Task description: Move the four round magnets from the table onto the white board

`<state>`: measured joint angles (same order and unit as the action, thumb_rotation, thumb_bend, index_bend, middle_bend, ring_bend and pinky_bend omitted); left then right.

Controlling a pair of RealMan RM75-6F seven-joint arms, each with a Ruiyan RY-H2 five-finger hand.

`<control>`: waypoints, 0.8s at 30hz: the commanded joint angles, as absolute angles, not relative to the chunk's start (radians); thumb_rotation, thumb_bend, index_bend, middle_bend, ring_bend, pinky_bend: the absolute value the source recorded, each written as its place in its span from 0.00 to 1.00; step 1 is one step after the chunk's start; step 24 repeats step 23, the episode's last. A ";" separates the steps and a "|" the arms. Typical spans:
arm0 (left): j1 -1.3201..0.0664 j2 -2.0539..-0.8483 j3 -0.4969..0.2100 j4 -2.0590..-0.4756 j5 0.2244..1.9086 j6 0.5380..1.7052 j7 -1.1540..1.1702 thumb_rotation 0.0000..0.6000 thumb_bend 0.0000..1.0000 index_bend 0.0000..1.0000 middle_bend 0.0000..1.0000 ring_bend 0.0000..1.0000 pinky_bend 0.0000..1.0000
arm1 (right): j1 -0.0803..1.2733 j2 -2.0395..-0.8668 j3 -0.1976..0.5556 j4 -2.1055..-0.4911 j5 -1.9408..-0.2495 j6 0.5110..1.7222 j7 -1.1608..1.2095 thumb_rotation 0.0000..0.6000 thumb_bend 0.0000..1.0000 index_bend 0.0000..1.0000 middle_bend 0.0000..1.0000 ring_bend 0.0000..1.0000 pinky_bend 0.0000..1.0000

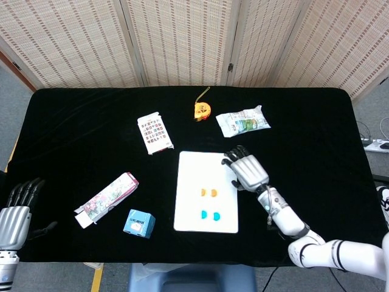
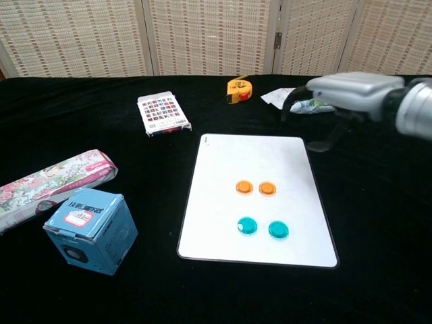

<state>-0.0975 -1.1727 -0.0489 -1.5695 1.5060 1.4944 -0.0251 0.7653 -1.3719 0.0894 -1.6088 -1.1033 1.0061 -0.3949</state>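
The white board (image 1: 205,163) (image 2: 250,158) lies flat on the black table. Two orange magnets (image 2: 244,187) (image 2: 267,188) sit side by side on it, with two teal magnets (image 2: 248,225) (image 2: 278,230) below them. In the head view the orange pair (image 1: 209,192) and teal pair (image 1: 209,215) show as small dots. My right hand (image 1: 246,170) (image 2: 341,98) hovers above the board's far right corner, fingers curled loosely, holding nothing. My left hand (image 1: 15,213) is held above the table's front left corner, fingers apart and empty.
A yellow tape measure (image 2: 237,88) and a snack bag (image 2: 307,98) lie behind the board. A card pack (image 2: 162,113) sits at the back left. A floral box (image 2: 50,183) and a blue cube box (image 2: 91,229) stand at the front left.
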 commanded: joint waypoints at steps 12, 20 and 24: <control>-0.119 -1.177 -0.067 -1.611 1.506 1.491 0.018 1.00 0.15 0.00 0.08 0.06 0.00 | 0.365 -1.099 -0.051 -1.745 -1.338 1.438 -0.176 1.00 0.38 0.05 0.01 0.06 0.03; -0.126 -1.174 -0.070 -1.643 1.519 1.496 0.041 1.00 0.15 0.00 0.08 0.06 0.00 | 0.260 -1.077 -0.079 -1.750 -1.431 1.531 -0.127 1.00 0.38 0.05 0.02 0.05 0.03; -0.125 -1.171 -0.069 -1.649 1.519 1.500 0.043 1.00 0.15 0.00 0.08 0.06 0.00 | 0.237 -1.080 -0.084 -1.746 -1.468 1.542 -0.108 1.00 0.38 0.05 0.03 0.05 0.03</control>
